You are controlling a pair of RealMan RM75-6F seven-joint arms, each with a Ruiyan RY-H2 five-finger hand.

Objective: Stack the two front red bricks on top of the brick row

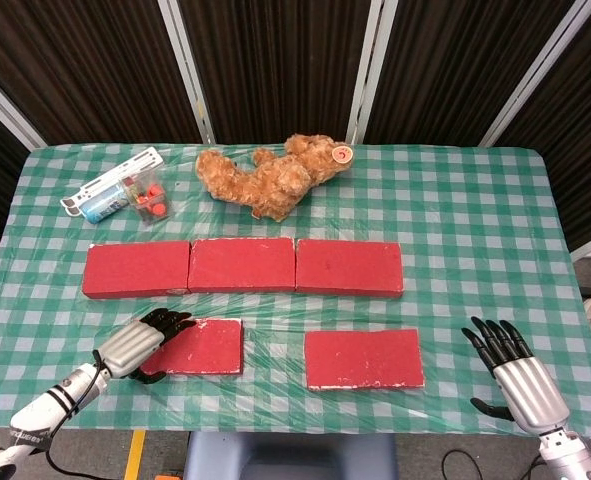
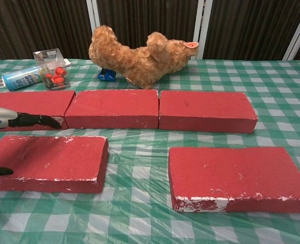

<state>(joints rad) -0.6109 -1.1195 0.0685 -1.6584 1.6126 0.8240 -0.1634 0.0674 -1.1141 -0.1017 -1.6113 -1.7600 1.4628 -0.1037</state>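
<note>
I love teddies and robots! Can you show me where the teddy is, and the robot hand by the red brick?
teddy bear (image 1: 271,177), head view, on its furry back.
left robot hand (image 1: 141,341), head view, on its silver back.
</note>
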